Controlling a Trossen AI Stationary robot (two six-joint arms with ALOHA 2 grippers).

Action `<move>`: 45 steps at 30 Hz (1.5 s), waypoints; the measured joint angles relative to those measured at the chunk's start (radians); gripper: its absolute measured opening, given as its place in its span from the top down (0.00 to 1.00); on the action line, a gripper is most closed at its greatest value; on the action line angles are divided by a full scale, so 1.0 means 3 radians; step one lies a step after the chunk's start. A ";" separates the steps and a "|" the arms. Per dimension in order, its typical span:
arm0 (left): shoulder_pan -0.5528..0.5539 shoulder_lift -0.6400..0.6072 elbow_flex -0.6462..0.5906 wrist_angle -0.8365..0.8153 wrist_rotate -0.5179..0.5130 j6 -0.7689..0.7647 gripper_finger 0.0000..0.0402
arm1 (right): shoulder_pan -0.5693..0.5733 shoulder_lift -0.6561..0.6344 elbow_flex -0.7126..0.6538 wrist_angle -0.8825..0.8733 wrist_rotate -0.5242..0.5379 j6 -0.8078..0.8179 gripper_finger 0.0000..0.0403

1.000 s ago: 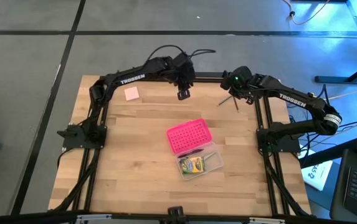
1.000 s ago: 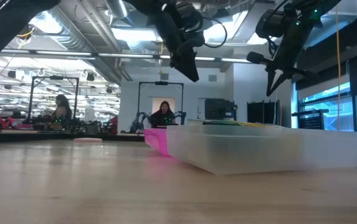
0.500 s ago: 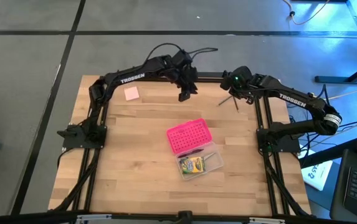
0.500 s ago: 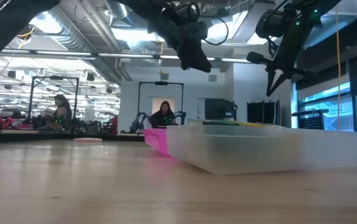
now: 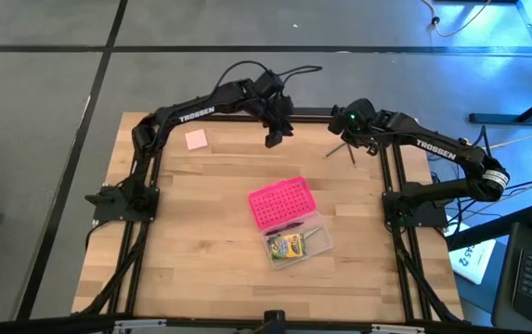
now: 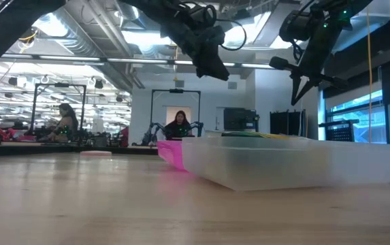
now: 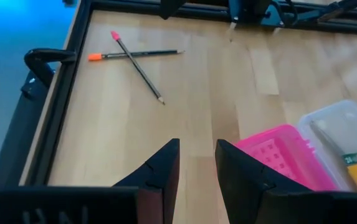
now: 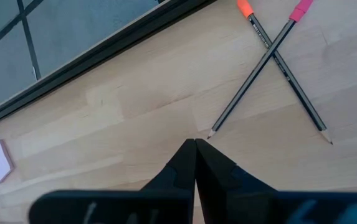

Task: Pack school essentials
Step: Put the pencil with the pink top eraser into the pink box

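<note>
Two dark pencils, one with an orange end and one with a pink end, lie crossed [image 8: 276,53] [image 7: 136,58] on the wood near the table's far right corner. My right gripper [image 8: 195,143] [image 6: 295,97] hovers shut above their tips, touching nothing. My left gripper [image 7: 197,149] [image 5: 272,141] hangs open, high over the far middle of the table. A pink sticky-note pad [image 5: 196,139] lies flat at the far left. The green-yellow crayon box [image 5: 289,248] lies inside the clear case [image 5: 314,239]. Scissors, eraser and pen are not made out.
The case's pink perforated lid [image 5: 280,204] lies open beside it at mid-table, toward the far side. Black frame rails [image 7: 47,106] run along the table's edges and by the arm bases. Bare wood lies to the near left. People sit far off in the room [image 6: 180,126].
My left gripper has turned at the wrist and swung a little toward the right arm while staying high over the far edge. The right arm, the pencils and the case have kept still.
</note>
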 joint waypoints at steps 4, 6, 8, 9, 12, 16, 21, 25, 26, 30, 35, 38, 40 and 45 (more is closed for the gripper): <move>-0.0028 0.0000 0.0000 -0.0005 -0.0332 0.0015 0.76 | 0.0000 0.0000 0.0000 0.0006 -0.0001 0.0000 0.97; -0.0046 0.0000 0.0000 -0.0005 -0.0568 0.0012 0.76 | 0.0000 0.0000 0.0000 0.0010 -0.0001 0.0000 0.97; -0.0059 0.0000 -0.0001 -0.0006 -0.0799 0.0011 0.76 | 0.0000 0.0000 0.0000 0.0011 -0.0001 -0.0001 0.97; -0.0068 0.0000 -0.0001 -0.0006 -0.0896 0.0011 0.76 | 0.0000 0.0000 0.0000 0.0013 -0.0001 0.0000 0.97; -0.0088 0.0000 -0.0001 -0.0006 -0.1130 0.0011 0.76 | 0.0000 0.0000 0.0000 0.0024 -0.0001 -0.0001 0.97; -0.0112 0.0000 -0.0001 -0.0006 -0.1225 0.0011 0.76 | 0.0000 0.0000 0.0000 0.0036 -0.0001 0.0000 0.97; -0.0130 0.0000 -0.0002 -0.0006 -0.1230 0.0010 0.76 | 0.0000 0.0000 0.0000 0.0031 0.0129 0.0023 0.97; -0.0138 0.0000 -0.0004 -0.0006 -0.1232 0.0009 0.76 | 0.0000 0.0000 0.0000 -0.0036 0.0248 0.0212 0.97; -0.0139 0.0000 -0.0004 -0.0006 -0.1232 0.0009 0.76 | 0.0000 0.0000 -0.0001 -0.0061 0.0254 0.0247 0.97; -0.0139 0.0000 -0.0004 -0.0006 -0.1232 0.0009 0.76 | 0.0000 0.0000 -0.0001 -0.0054 0.0254 0.0259 0.97; -0.0139 0.0000 -0.0004 -0.0007 -0.1231 0.0008 0.76 | 0.0000 0.0000 -0.0001 -0.0050 0.0254 0.0256 0.97; -0.0139 0.0000 -0.0004 -0.0006 -0.1231 0.0008 0.76 | 0.0000 0.0000 -0.0001 -0.0041 0.0256 0.0253 0.97; -0.0139 0.0000 -0.0004 -0.0006 -0.1232 0.0008 0.76 | 0.0000 0.0000 -0.0001 -0.0032 0.0256 0.0246 0.97; -0.0139 0.0000 -0.0004 -0.0006 -0.1231 0.0008 0.76 | 0.0000 0.0000 -0.0001 0.0031 0.0257 0.0256 0.94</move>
